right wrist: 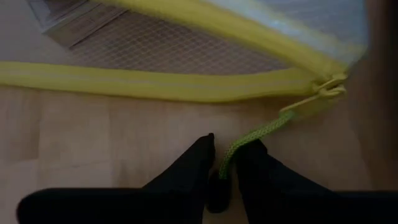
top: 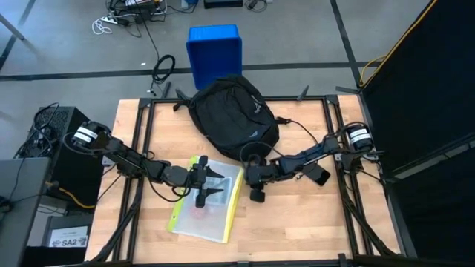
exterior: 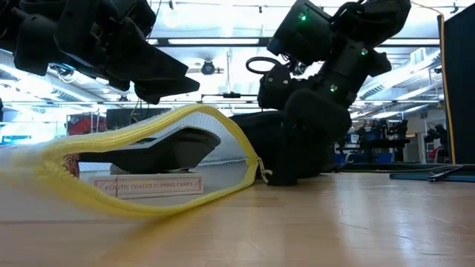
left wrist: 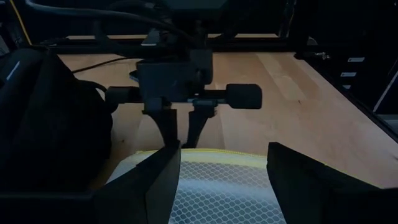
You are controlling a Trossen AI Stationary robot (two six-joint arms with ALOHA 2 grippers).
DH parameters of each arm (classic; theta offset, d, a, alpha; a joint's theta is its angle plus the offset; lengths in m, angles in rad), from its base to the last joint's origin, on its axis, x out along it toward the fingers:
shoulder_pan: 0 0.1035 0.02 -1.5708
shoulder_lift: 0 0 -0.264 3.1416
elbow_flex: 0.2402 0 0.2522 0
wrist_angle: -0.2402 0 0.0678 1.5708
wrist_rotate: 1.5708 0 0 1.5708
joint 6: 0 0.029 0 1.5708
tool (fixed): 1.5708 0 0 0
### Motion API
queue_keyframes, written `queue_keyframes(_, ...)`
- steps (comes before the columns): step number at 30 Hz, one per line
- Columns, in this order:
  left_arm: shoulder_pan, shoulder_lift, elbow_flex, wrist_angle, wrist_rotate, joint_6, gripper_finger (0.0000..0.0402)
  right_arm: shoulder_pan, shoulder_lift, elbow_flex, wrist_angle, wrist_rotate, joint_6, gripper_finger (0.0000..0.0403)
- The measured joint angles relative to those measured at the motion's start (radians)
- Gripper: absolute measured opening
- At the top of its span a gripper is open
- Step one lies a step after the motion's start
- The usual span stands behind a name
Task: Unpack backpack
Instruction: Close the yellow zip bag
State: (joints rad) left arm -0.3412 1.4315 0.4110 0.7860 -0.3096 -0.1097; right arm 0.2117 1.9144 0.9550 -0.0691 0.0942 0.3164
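The black backpack (top: 234,111) lies on its side at the table's far middle, touched by no gripper. In front of it a yellow-edged mesh pouch (top: 208,200) lies on the wood. Its upper layer arches up (exterior: 185,119) over a box of playing cards (exterior: 145,185). My left gripper (left wrist: 224,180) hangs open just over the pouch (left wrist: 217,193), one finger on each side above the mesh. My right gripper (right wrist: 227,165) is at the pouch's right far corner (top: 241,169), closing on the green cord of the zipper pull. My right gripper is closing on the green zipper-pull cord (right wrist: 239,148) between its two fingertips (right wrist: 199,163), at the cord's free end. The fingers slant steeply down from the table's right side. The cord runs almost straight to the yellow zipper slider (right wrist: 329,87) at the pouch's corner.
A blue plastic bin (top: 214,52) stands on the floor beyond the table's far edge. Black frame rails (top: 145,141) run along the table's sides. Bare wood (top: 312,222) lies at the near right.
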Motion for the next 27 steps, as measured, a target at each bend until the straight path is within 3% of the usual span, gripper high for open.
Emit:
queue_keyframes(9,0.0,0.0,0.0,0.009,0.0,0.017,0.0209,0.051,-0.073,-0.009,-0.046,-0.046,0.121,0.0005)
queue_keyframes(17,-0.02,0.0,0.028,0.054,0.005,0.084,0.0209,0.098,-0.176,-0.01,-0.041,-0.044,0.126,0.0001)
queue_keyframes(23,-0.082,0.054,0.13,0.021,-0.004,0.204,0.0209,0.093,-0.197,-0.009,0.034,-0.027,0.124,0.0)
queue_keyframes(27,-0.107,0.161,0.268,-0.163,-0.082,0.273,0.0209,0.071,-0.197,-0.007,0.074,-0.062,0.119,0.0)
